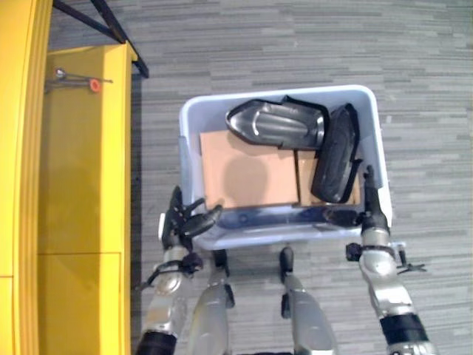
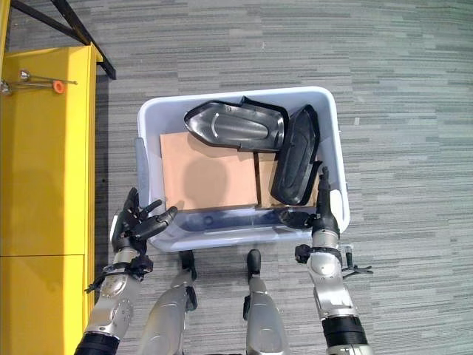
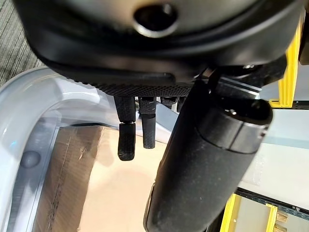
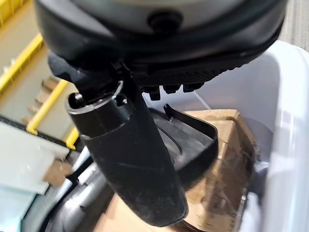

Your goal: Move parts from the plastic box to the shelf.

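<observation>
Left hand (image 2: 140,220): being held at the lower left of the frame, just outside the near left corner of the plastic box (image 2: 334,140); fingers are being kept spread and released, nothing is being grasped.
Right hand (image 2: 323,211): being held at the lower right, at the near right corner of the box; fingers are pointing up along the wall, straight and empty; whether the rim is being touched cannot be told.
Step in hand: judged to be a reach into the box for a part; nothing is yet being lifted.
Cardboard boxes (image 2: 211,174): lying flat on the box floor, mid-frame.
Upright part (image 2: 297,159): a dark moulded piece leaning against the right wall, nearest the right hand.
Flat part (image 2: 236,126): a second dark piece lying along the far wall, touching the first.
How to do it well: the upright part is best being taken first, gripped by its edge, lifted clear of the rim.
Shelf (image 2: 44,148): the yellow unit standing along the left of the frame.
</observation>
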`<state>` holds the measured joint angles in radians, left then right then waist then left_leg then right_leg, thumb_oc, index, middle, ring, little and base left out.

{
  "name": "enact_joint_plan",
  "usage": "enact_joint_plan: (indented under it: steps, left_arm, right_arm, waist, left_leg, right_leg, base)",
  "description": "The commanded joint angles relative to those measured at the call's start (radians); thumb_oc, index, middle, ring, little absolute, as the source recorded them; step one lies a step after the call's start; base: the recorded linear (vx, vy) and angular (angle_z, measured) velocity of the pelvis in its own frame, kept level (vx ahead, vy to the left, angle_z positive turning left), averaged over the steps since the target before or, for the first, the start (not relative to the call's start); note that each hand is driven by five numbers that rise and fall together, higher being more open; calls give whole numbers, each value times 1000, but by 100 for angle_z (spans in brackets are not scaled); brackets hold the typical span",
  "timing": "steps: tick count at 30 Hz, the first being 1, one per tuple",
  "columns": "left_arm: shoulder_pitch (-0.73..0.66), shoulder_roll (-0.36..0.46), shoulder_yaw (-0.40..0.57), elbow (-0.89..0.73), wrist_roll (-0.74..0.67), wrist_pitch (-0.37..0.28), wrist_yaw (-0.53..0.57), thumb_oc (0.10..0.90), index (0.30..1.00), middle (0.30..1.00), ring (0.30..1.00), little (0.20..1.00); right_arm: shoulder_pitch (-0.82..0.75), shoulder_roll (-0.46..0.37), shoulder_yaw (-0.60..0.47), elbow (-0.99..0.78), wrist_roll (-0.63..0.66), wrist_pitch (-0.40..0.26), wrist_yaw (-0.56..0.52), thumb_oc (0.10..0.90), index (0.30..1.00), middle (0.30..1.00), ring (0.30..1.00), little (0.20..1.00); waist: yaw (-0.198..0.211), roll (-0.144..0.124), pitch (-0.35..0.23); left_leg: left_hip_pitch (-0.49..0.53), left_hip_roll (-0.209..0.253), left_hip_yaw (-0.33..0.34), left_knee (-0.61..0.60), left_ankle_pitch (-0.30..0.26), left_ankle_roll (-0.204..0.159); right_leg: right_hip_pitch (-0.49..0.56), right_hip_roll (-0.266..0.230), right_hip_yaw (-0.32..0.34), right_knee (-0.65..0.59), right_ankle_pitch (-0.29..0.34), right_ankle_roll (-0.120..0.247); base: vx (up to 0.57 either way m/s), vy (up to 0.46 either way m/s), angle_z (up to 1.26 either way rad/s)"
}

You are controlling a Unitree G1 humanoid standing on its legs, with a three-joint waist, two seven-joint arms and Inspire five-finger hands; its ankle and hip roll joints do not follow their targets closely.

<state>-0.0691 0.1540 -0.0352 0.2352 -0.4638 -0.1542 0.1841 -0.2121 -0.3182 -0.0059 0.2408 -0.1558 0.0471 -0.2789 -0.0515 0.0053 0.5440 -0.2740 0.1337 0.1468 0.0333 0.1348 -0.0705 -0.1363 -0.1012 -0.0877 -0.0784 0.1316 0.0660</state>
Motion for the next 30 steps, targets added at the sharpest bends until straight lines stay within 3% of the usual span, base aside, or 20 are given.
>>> enact_joint_plan:
  steps: [1,9,19,30]
  left_arm:
    - [59,-30,-51,16,22,28,-44,900,1000,1000,1000,1000]
    - [61,-31,-75,8,20,25,-41,900,1000,1000,1000,1000]
    - [61,-35,-134,6,9,23,-51,900,1000,1000,1000,1000]
    - [40,-47,-196,5,4,24,-65,900,1000,1000,1000,1000]
  right_arm:
    - [-58,-78,-31,-106,-30,-80,-19,900,1000,1000,1000,1000]
    - [-130,-117,14,-42,-83,-74,-42,900,1000,1000,1000,1000]
    - [-293,-128,110,176,-95,-71,-82,900,1000,1000,1000,1000]
    - [-475,-66,197,549,-1,-75,-109,900,1000,1000,1000,1000]
  waist:
    - [-21,10,-24]
    - [-13,31,-24]
    - [0,81,-24]
    - [29,177,-24]
  left_leg:
    - [60,105,-81,112,-68,-132]
    - [29,98,-85,125,-67,-130]
    - [-52,83,-93,215,-73,-136]
    - [-126,69,-94,241,-70,-131]
  right_leg:
    - [1,-80,-22,129,18,-5]
    - [-32,-84,-22,146,19,-5]
    - [-111,-98,-11,222,23,3]
    - [-189,-115,1,257,19,3]
  base:
    - [0,0,0]
    - [0,0,0]
    - [-2,5,0]
    - [-4,25,-1]
